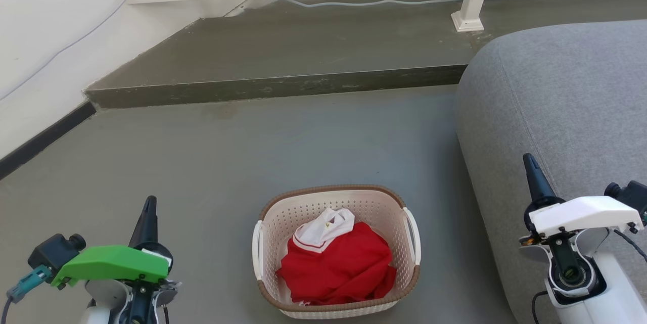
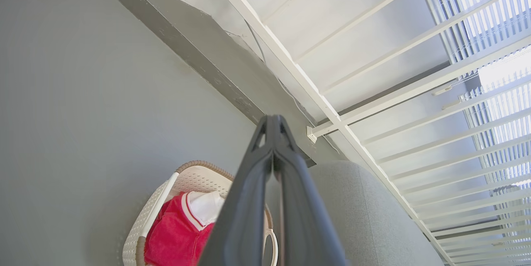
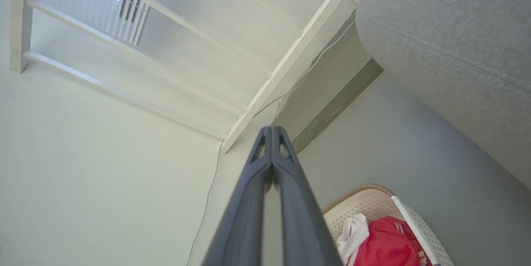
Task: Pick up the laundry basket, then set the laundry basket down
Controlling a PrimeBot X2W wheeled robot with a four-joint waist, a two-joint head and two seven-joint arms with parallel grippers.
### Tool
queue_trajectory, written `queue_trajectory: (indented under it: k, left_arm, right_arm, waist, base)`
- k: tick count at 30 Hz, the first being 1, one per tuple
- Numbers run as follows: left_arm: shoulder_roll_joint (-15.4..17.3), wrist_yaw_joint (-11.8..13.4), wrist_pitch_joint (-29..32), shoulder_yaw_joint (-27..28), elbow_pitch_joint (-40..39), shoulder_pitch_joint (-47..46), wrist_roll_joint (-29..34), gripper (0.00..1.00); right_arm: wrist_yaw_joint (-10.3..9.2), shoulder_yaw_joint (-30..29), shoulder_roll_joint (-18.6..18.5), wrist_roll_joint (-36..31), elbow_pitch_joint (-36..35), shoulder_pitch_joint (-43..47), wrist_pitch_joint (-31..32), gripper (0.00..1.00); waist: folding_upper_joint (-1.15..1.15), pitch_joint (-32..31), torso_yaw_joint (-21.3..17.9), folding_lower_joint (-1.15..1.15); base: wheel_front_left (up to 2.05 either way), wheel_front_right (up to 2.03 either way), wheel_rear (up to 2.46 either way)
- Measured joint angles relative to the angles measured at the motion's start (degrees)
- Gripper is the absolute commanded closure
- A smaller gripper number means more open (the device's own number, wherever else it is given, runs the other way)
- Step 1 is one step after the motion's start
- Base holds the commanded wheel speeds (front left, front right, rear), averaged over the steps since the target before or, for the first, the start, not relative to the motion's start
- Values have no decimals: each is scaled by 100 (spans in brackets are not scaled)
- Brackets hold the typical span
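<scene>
Two pairs of dark fingers flanked the scene. At the lower left of the head view we saw the left fingers [image 1: 149, 206] pressed together into a single point, holding nothing, above the grey floor [image 1: 202, 162]. In the left wrist view the left fingers [image 2: 272, 121] met tip to tip with no gap between them.

At the bottom centre of the head view the laundry basket [image 1: 298, 213] stood upright on the floor, well apart from both pairs of fingers. A red garment [image 1: 343, 263] with a white collar lay crumpled inside it. To its right, near but not touching, we saw the rounded end of a grey sofa [image 1: 566, 101].

At the lower right, the right fingers [image 1: 529, 165] were likewise closed and empty, showing against the sofa. In the right wrist view we saw the right fingers [image 3: 271, 131] with their tips touching.
</scene>
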Motion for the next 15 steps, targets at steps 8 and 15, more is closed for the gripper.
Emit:
queue_trajectory:
  k: [8,15]
  left_arm:
    - [-8,-92,175,159,4,0,-537,100]
    - [-15,-143,304,252,7,0,-982,100]
  right_arm:
    - [66,-208,64,542,-2,52,155,100]
    - [157,-385,155,982,-2,70,279,100]
  waist:
    - [0,-25,8,0]
    - [0,-46,14,0]
  base:
    - [0,0,0]
    - [0,0,0]
